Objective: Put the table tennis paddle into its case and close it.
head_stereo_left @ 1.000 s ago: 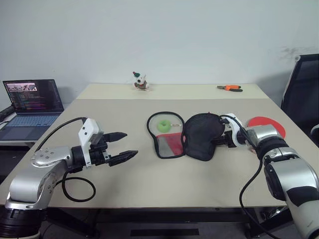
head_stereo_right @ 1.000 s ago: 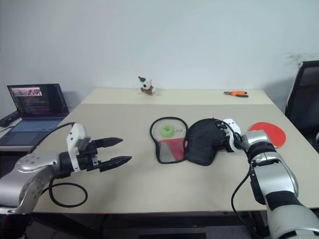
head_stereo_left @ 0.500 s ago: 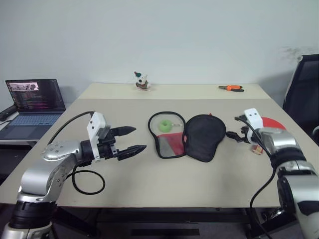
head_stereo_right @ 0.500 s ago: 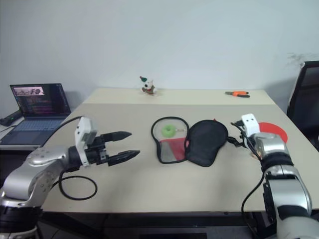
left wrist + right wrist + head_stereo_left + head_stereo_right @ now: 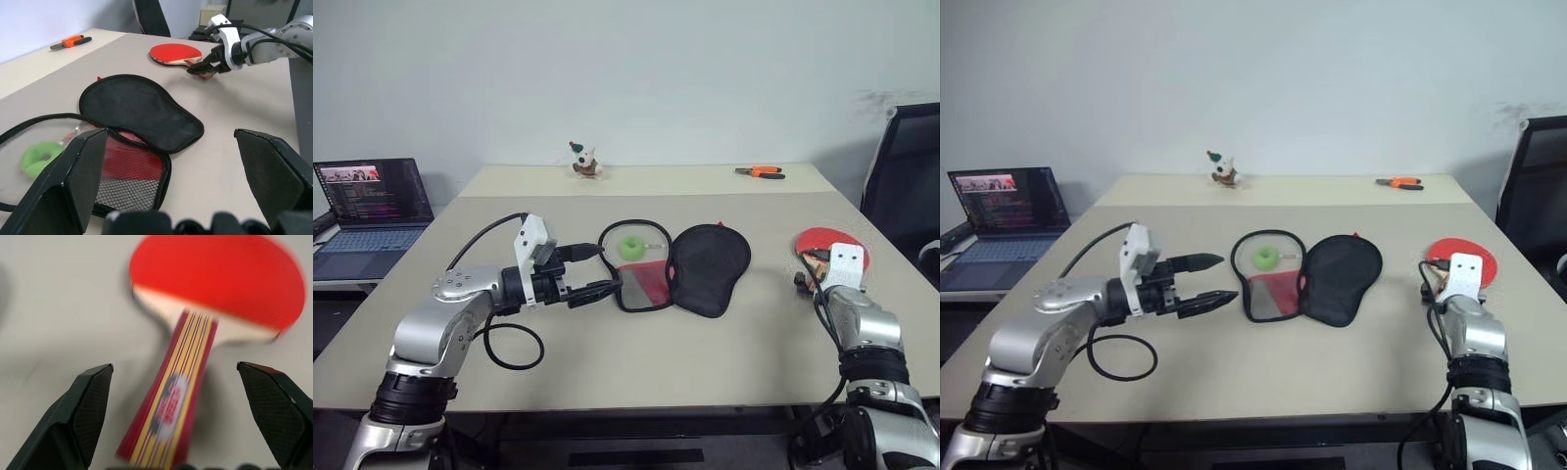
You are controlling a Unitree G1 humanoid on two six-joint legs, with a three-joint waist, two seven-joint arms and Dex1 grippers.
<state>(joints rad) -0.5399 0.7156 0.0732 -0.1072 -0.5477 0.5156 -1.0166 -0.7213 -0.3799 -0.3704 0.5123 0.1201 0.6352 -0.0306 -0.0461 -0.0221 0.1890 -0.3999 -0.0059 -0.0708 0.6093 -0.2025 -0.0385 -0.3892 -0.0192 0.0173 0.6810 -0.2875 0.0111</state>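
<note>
The round red rubber-faced table tennis paddle with a striped wooden handle (image 5: 195,323) lies flat on the beige table (image 5: 607,352), near its right edge and well apart from the case. In the right wrist view its handle runs straight back toward the right end effector (image 5: 203,68), lying between the two spread black fingers, blade at the far end; so the paddle's long axis is about in line with the approach, and I judge a short advance and a closing of the fingers would take the handle. The right arm is plainly the nearer one.

The black paddle-shaped fabric case with a red mesh panel (image 5: 690,269) lies unzipped and folded open at the table's middle, with a small green ring (image 5: 632,248) resting on its clear half. The left end effector (image 5: 590,272), fingers spread and empty, hovers just beside the case's left rim, pointing at it, placed to steady the case later.
</note>
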